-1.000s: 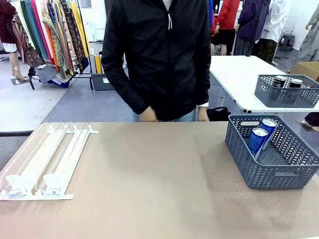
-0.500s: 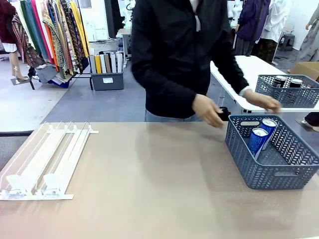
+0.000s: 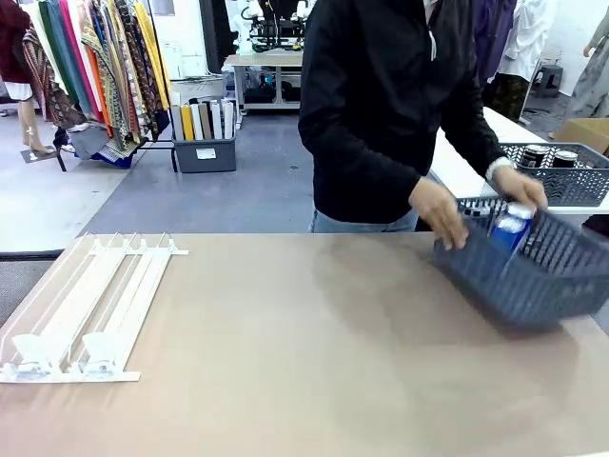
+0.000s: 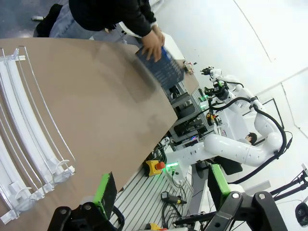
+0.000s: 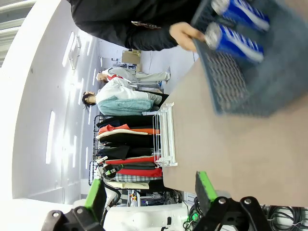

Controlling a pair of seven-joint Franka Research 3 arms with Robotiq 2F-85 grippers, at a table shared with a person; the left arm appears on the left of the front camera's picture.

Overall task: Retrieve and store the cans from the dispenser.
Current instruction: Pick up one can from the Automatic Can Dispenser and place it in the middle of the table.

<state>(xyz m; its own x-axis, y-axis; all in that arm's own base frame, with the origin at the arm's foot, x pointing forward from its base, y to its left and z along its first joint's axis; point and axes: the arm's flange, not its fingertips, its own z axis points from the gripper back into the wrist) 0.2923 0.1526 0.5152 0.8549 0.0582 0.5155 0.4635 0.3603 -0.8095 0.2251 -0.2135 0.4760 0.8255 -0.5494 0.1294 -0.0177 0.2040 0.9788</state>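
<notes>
Matte tan table [image 3: 285, 362]; person's hands tilt lattice basket [image 3: 533, 276] (both jaws apart).

front: across table [image 3: 285, 362] | wrists: oblique, high | shared: basket [image 3: 533, 286]

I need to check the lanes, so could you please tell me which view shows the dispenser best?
The front view: the dispenser lies whole, every lane empty. The left wrist view shows its low end close, cut off; the right wrist view shows it small and far.
</notes>
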